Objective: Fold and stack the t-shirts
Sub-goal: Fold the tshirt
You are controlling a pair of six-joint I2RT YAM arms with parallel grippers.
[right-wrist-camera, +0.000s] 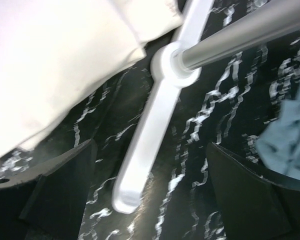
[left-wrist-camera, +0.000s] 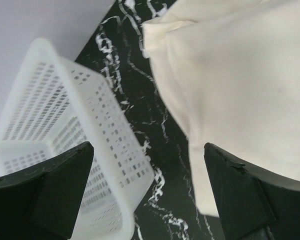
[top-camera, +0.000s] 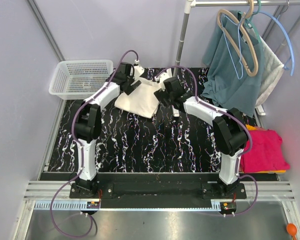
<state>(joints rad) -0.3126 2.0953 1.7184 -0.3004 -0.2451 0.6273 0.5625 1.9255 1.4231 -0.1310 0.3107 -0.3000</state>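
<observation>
The cream t-shirt (top-camera: 140,97) lies at the back middle of the black marbled table (top-camera: 140,145), gathered into a rough, compact shape with the two arms reaching in over it from either side. The left gripper (left-wrist-camera: 149,150) hangs over its left edge, between the cloth and the white mesh basket (left-wrist-camera: 65,130). Its jaws are spread wide with nothing in them. The right gripper (right-wrist-camera: 151,146) sits off the shirt's right edge, above the white rack foot (right-wrist-camera: 150,130), and it too is wide apart and empty. The pink t-shirt (top-camera: 262,150) rests folded at the table's right edge on the orange t-shirt (top-camera: 265,171), well apart from the cream one. The step in hand looks like the folding of the cream tee, at a point where neither gripper has hold of it. The next move probably calls for both grippers to drop onto an edge or corner each and pinch only the layers meant to move, whether for another fold or the carry to the stack. The right gripper needs to keep clear of the rack foot.
</observation>
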